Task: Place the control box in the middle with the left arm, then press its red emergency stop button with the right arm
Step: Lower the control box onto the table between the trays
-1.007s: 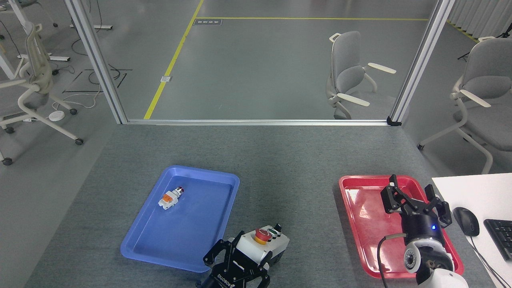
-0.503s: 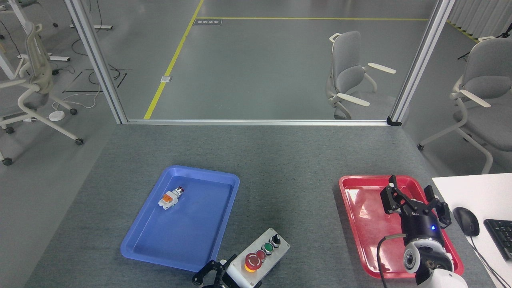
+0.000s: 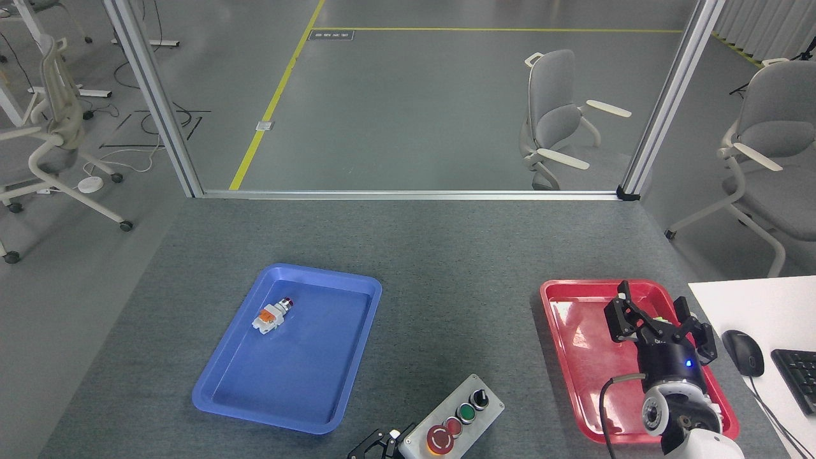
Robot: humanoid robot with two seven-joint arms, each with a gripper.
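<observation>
Going left to right: the blue tray (image 3: 287,347) is holding only a small pushbutton part (image 3: 271,315); the left gripper (image 3: 377,447) is slipping off-frame, finger state unclear, at the near end of the control box (image 3: 454,421) between trays, grey-topped, big red button nearest; the right gripper (image 3: 656,319) is hovering spread-fingered over the red tray (image 3: 567,357).

No legible text, labels or brands; floor plate (image 3: 330,35) markings too small to read.

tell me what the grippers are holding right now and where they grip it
The left gripper is at the near end of the control box, mostly off-frame, so its finger state is unclear and whether it is holding the box can't be told. The right gripper is open and empty.
</observation>
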